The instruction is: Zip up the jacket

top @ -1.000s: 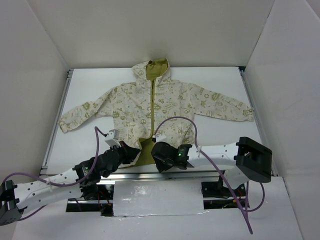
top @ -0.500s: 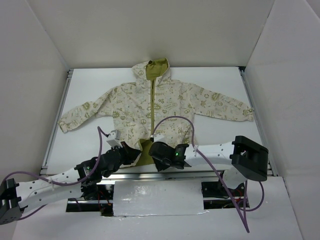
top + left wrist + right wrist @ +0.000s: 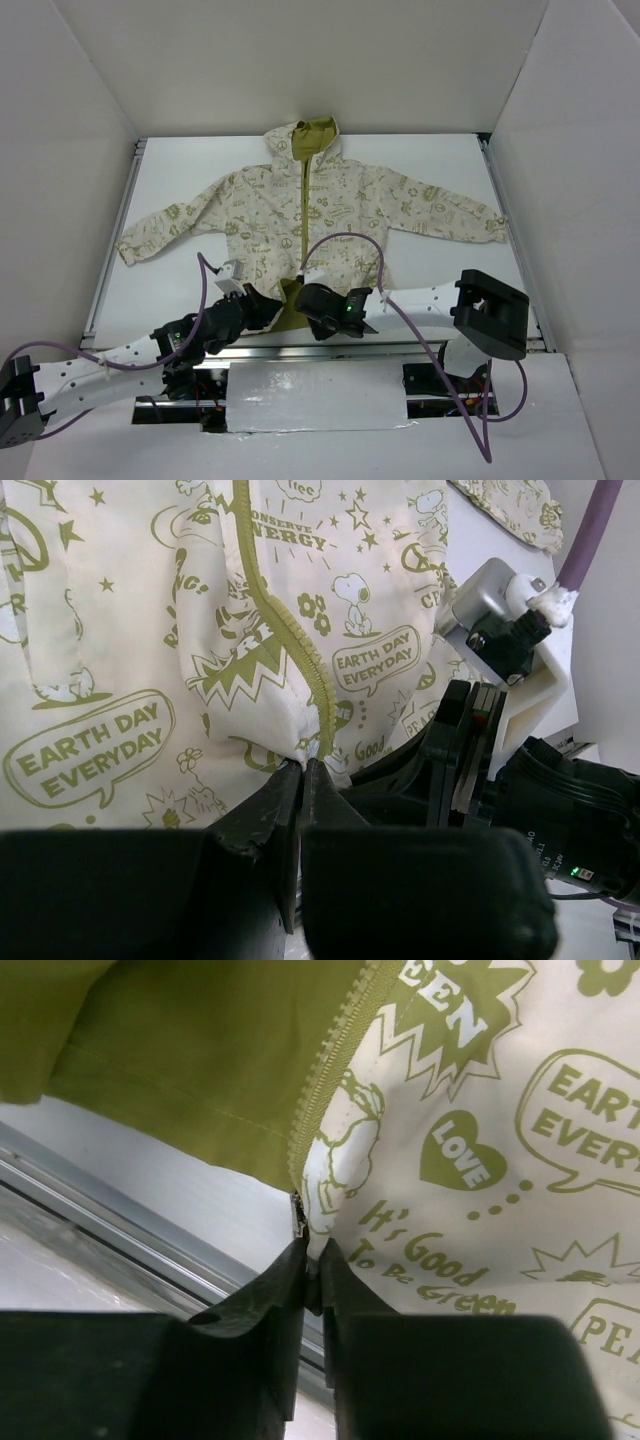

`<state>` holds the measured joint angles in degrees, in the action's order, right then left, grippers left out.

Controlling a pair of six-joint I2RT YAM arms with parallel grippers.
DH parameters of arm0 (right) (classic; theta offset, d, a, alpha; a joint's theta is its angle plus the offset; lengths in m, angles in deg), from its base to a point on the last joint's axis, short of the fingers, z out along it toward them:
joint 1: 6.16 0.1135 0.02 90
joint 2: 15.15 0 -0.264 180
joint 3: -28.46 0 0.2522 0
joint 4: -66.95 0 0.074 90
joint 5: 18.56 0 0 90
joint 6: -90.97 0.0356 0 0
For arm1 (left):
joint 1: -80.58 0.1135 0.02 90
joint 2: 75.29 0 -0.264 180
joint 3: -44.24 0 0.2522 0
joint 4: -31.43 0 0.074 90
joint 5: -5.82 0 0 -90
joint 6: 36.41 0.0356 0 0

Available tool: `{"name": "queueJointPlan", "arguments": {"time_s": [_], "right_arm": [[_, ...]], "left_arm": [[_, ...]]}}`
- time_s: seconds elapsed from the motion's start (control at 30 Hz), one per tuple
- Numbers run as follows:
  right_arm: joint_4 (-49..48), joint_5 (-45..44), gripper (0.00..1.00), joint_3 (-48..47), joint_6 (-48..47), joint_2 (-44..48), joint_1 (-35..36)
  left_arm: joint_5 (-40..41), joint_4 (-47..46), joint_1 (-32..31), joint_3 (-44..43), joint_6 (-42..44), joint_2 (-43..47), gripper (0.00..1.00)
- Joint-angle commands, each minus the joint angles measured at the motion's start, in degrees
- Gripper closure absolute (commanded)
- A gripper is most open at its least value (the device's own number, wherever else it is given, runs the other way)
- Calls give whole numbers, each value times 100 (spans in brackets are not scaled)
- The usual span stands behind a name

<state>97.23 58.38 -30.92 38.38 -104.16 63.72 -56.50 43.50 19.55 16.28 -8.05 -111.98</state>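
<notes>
Left wrist, right wrist — pinching the jacket (image 3: 100, 630) hem in left gripper (image 3: 303, 770) and right gripper (image 3: 313, 1250), flanking zipper (image 3: 305, 660) foot — long axis straight away toward hood (image 3: 312, 135).

in the top view the bottom ends of the jacket's zipper (image 3: 303, 190) lie hidden under the left gripper (image 3: 279, 298) and the right gripper (image 3: 301, 291). both wrist views crop the jacket to a patch; the zipper's slider cannot be made out.
</notes>
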Motion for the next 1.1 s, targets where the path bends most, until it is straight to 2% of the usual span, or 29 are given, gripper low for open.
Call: {"name": "queueJointPlan", "arguments": {"time_s": [0.0,0.13,0.17,0.4,0.6,0.7,0.87,1.07], "right_arm": [[-183,-127,85,-210,-23,-125,60],[-315,-92,93,-131,12,-29,43],[-359,-39,99,-105,12,15,51],[-999,259,100,447,30,830,16],[-2686,1243,100,1678,-32,2070,-528],[-3530,1806,100,2189,-111,2396,-880],[-4805,2613,100,2795,205,2564,-1398],[-5623,2835,100,3042,486,2608,-1451]], "left_arm": [[-26,-244,22,31,100,-14,100],[-26,-235,22,40,92,-5,100],[-17,-235,22,40,92,-5,100],[18,-191,22,-4,109,-31,100],[44,-191,22,-66,179,-75,100],[-17,-366,30,-92,276,-102,100],[-245,-1033,22,-136,697,-304,100],[-386,-1676,22,-75,970,-637,100]]}}
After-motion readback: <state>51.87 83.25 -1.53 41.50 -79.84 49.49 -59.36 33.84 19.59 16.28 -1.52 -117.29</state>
